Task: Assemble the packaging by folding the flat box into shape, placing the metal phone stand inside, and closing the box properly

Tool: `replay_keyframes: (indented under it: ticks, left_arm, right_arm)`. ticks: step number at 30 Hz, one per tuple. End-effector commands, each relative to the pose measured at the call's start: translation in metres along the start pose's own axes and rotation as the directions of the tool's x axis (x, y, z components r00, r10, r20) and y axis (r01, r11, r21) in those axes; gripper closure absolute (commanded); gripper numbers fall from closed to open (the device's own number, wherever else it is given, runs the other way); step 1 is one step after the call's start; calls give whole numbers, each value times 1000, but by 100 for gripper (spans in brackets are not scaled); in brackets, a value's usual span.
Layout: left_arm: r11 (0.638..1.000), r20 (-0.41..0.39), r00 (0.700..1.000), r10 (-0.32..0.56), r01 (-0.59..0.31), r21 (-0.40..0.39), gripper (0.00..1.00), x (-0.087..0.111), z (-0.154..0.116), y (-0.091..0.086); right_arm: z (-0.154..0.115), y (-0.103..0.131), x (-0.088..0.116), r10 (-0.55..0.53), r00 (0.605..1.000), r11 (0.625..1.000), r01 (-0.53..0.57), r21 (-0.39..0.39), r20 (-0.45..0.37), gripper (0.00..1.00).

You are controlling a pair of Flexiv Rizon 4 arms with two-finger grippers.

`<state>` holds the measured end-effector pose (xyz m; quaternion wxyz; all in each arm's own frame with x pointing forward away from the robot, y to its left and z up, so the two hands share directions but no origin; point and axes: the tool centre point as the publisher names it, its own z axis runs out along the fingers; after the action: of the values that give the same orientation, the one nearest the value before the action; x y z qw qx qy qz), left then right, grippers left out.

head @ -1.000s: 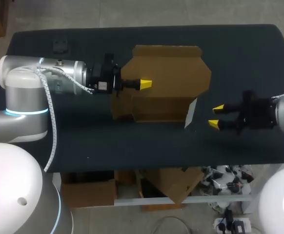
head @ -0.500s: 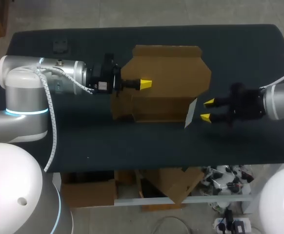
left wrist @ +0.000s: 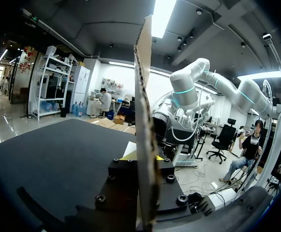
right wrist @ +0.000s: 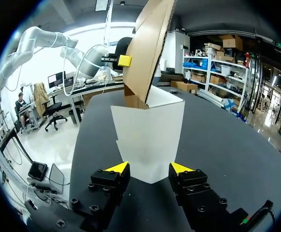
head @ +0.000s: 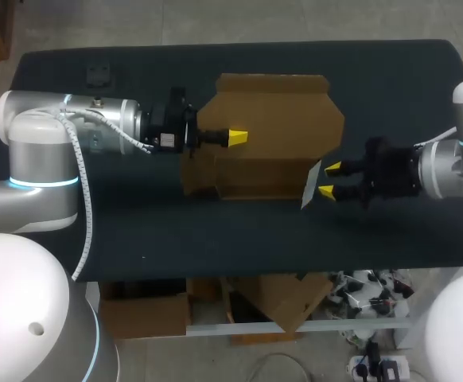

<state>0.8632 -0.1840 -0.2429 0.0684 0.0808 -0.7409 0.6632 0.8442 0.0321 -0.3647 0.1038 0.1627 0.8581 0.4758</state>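
Note:
A brown cardboard box (head: 275,119) lies partly folded in the middle of the table, with a low tray section in front and a wide lid panel behind. My left gripper (head: 237,137) is shut on an upright wall of the box; in the left wrist view that panel's edge (left wrist: 143,96) rises from between the yellow tips (left wrist: 141,156). My right gripper (head: 328,181) stands open at the box's right end. The white side flap (right wrist: 147,135) stands just ahead of its fingers (right wrist: 149,170), its lower corner between the tips and touching neither.
A small dark object (head: 99,73) lies at the table's far left back corner. The dark table top (head: 391,87) is bare to the right of the box and along its front edge.
My right arm has moved left, from clear of the box up to the white side flap, its fingers slightly closer together. The left arm and the box have not moved.

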Motion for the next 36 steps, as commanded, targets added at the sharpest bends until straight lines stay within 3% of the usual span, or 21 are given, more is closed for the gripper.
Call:
replay_keyframes:
  ticks: [1,13,36]
  left_arm:
    - [1000,-1,1000,1,-1,0,100,-1,-1,5]
    - [1000,-1,1000,1,-1,0,100,-1,-1,5]
    - [1000,-1,1000,1,-1,0,100,-1,-1,5]
  right_arm:
    - [5,2,2,-2,1000,1000,2,0,12,46]
    - [13,7,1,9,999,1000,-8,-13,34,47]
    - [26,15,4,73,986,997,-68,-37,149,49]
